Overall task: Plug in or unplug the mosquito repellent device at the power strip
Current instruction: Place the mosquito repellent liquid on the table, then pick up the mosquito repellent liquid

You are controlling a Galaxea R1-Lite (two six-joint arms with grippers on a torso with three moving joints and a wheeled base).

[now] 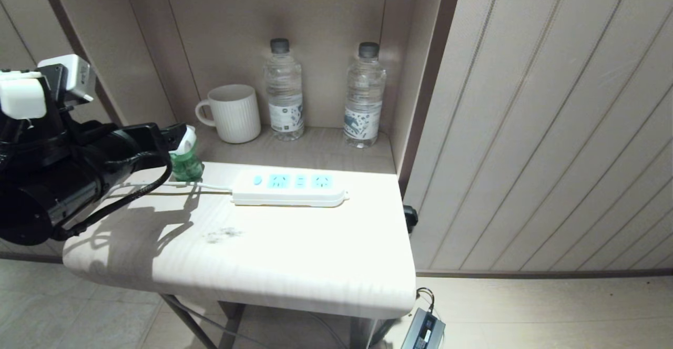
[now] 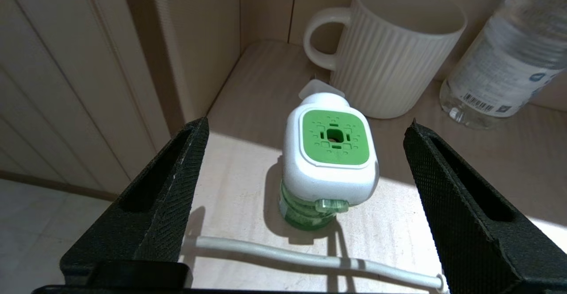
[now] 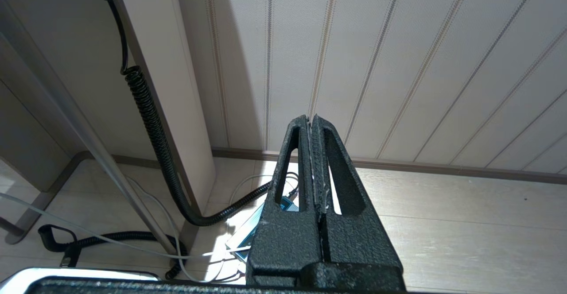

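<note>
Left wrist view: left tool (image 2: 305, 187) with fingers spread wide, nothing between them touching; repellent device (image 2: 330, 161) stands upright on the desk (image 2: 398, 241), centred in the gap, free of both fingers. Cord (image 2: 310, 258) runs between tool and device. Strip (image 1: 289, 187) lies along the desk, to the right of the device, sockets empty. Left arm is nearer. Right tool (image 3: 314, 161) pressed together, parked low near the floor.

A: What stands at the back of the table (image 1: 294, 265)?
B: A ribbed white mug (image 1: 233, 113), handle to the left, then two clear water bottles (image 1: 284, 89) with dark caps, upright and apart.
A: And below?
B: A coiled black cable (image 3: 150, 121) on the floor.
</note>
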